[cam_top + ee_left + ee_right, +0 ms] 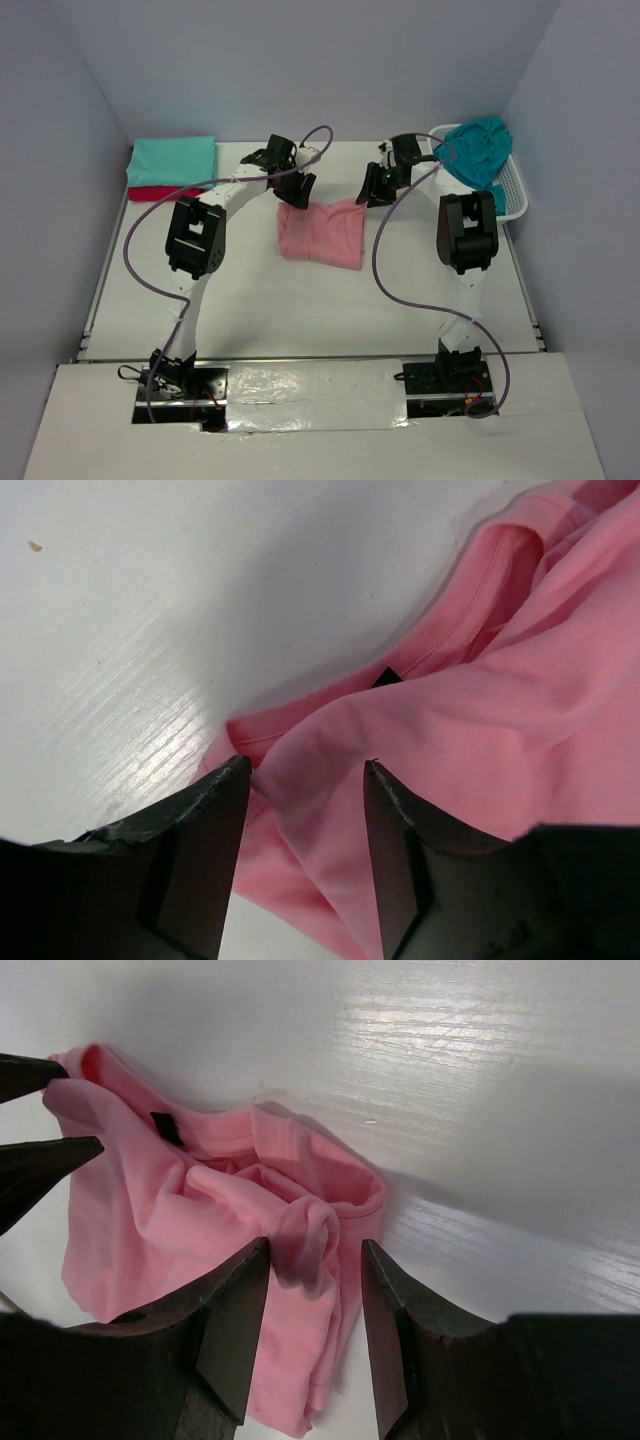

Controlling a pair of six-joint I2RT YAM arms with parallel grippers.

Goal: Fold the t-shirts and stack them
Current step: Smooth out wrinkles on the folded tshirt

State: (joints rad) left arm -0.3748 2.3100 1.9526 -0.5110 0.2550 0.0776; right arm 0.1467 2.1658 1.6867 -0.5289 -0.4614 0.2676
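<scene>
The salmon pink t-shirt (pixel 320 232) lies folded into a rough rectangle, a little wrinkled, in the middle of the white table (pixel 300 310), a little toward the far side, with both arms bent over its far edge. The left gripper (pixel 293 188) is down at the shirt's far left corner and the right gripper (pixel 375 188) at its far right corner.

In the left wrist view, the left gripper (pixel 307 770) has its two dark fingers apart with a rounded ridge of the pink t-shirt (pixel 480 730) filling the gap from one finger to the other. I cannot tell whether they are pressing the cloth. A small black tag (pixel 387 677) shows at the neckline seam just beyond the fingers.

In the right wrist view, the right gripper (pixel 315 1245) straddles a rolled fold at the edge of the pink t-shirt (pixel 180 1210). Its jaws are apart, and the fold sits against the left finger with a shadowed gap on the other side, so the cloth is not clamped. The same black tag (pixel 167 1128) is visible, and the left gripper's pointed fingertips (pixel 45 1152) reach in from the left edge around the shirt's other corner.

At the far left corner of the table, the light mint-teal t-shirt (pixel 172 158) lies folded flat on top of the crimson red t-shirt (pixel 150 192), whose edge shows beneath it. The darker teal-blue t-shirt (pixel 478 148) is heaped in the white lattice basket (pixel 515 200) at the far right.
</scene>
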